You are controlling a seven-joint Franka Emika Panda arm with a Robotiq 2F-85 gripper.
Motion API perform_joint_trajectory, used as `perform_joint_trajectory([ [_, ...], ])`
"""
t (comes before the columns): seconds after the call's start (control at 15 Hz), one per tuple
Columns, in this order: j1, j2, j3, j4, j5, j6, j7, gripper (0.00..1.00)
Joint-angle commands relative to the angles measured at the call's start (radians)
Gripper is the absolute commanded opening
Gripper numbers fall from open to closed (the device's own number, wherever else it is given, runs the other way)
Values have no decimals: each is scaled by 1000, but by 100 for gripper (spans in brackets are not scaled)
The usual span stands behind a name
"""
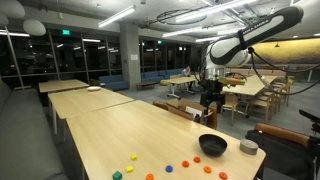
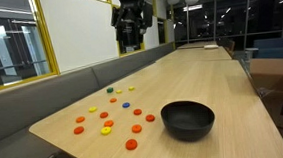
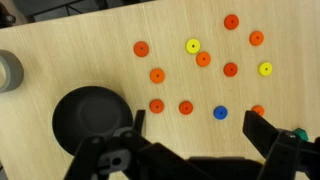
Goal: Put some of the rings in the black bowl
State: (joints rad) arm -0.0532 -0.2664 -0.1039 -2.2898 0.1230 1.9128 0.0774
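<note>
Several small rings lie scattered on the pale wooden table, mostly orange [image 3: 157,75], with several yellow ones [image 3: 193,46] and a blue one [image 3: 220,113]. In both exterior views they show as a loose cluster [image 1: 185,163] [image 2: 104,122]. The black bowl [image 3: 90,115] [image 1: 212,146] [image 2: 187,119] stands beside them with nothing visible inside. My gripper [image 3: 195,125] [image 1: 210,116] [image 2: 129,48] hangs well above the table, over the edge of the cluster next to the bowl. It is open and holds nothing.
A small pale grey cup [image 3: 8,72] [image 1: 248,147] stands just beyond the bowl, near the table's edge. A padded bench [image 2: 23,107] runs along one long side of the table. More tables and chairs [image 1: 245,95] fill the room behind.
</note>
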Motion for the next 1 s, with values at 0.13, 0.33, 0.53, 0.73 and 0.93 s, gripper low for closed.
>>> perform_joint_trajectory([
  [0.13, -11, -3, 10, 11, 3, -2, -3, 100],
  [0.33, -11, -4, 10, 12, 3, -2, -3, 100],
  [0.53, -5, 15, 24, -9, 3, 54, 25, 100],
  [0.73, 8, 75, 62, -52, 8, 230, 95, 100],
  [0.93, 25, 194, 108, -70, 0, 424, 205, 100],
])
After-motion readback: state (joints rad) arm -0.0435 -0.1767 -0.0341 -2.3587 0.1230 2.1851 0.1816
